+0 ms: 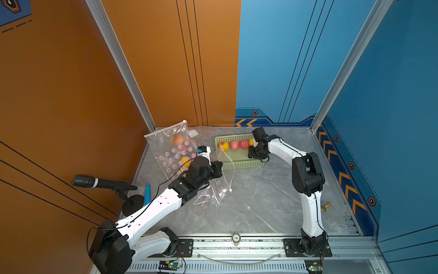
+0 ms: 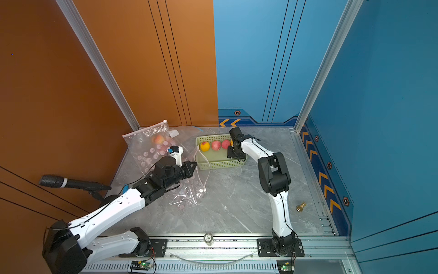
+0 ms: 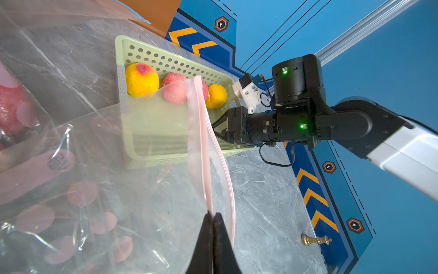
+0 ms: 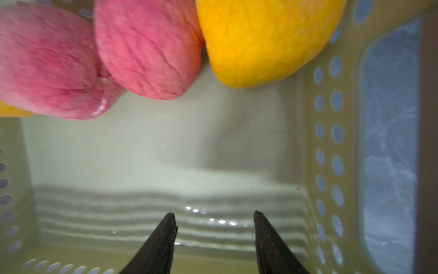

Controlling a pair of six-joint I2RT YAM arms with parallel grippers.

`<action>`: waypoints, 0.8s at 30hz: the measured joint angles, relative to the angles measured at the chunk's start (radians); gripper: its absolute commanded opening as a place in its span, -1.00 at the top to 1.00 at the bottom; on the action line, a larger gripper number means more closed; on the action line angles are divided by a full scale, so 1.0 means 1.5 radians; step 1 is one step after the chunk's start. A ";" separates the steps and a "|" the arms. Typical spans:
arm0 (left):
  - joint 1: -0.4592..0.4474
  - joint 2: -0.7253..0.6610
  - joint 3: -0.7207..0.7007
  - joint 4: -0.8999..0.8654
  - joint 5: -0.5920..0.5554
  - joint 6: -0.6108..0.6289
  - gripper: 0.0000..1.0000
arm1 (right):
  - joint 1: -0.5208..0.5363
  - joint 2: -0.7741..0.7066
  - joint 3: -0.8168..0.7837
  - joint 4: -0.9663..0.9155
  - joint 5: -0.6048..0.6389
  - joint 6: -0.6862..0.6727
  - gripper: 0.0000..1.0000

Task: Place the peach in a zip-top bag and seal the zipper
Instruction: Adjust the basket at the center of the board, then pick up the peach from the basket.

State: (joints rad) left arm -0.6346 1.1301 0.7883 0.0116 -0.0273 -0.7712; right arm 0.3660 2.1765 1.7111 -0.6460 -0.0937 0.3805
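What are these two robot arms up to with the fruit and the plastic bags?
The left gripper is pinched shut on the zipper edge of a clear zip-top bag, holding its mouth up. The right gripper, jaws apart and empty, is down inside the green basket, close to a row of peaches.

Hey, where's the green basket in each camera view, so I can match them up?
Top view: green basket near the frame's centre.
Top view: green basket there too, slightly further left.
Left wrist: green basket partly behind the clear bag.
Right wrist: seen from inside, green basket walls fill the frame.
Shared landmark: the row of peaches along its far wall.
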 measured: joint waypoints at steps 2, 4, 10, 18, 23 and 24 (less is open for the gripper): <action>0.000 0.000 0.001 0.000 0.007 0.005 1.00 | -0.001 -0.005 -0.028 -0.001 0.012 0.000 -0.09; 0.000 0.000 0.002 0.000 0.013 0.010 1.00 | -0.001 -0.019 -0.059 -0.004 0.019 0.000 -0.09; 0.001 0.000 0.003 -0.008 0.026 0.025 1.00 | -0.012 -0.110 -0.144 -0.005 0.031 0.001 -0.10; 0.009 0.000 0.003 -0.021 0.051 0.039 1.00 | -0.007 -0.159 -0.144 0.030 0.023 0.001 -0.19; 0.009 0.000 0.004 -0.027 0.056 0.046 1.00 | 0.043 -0.132 -0.069 0.059 0.026 0.000 -0.17; 0.009 0.000 0.004 -0.029 0.057 0.048 1.00 | 0.056 -0.119 -0.045 0.068 0.029 0.000 -0.18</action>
State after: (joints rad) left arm -0.6209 1.1297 0.7944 -0.0315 0.0578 -0.6998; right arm 0.4500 1.9980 1.6436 -0.5442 -0.0502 0.3805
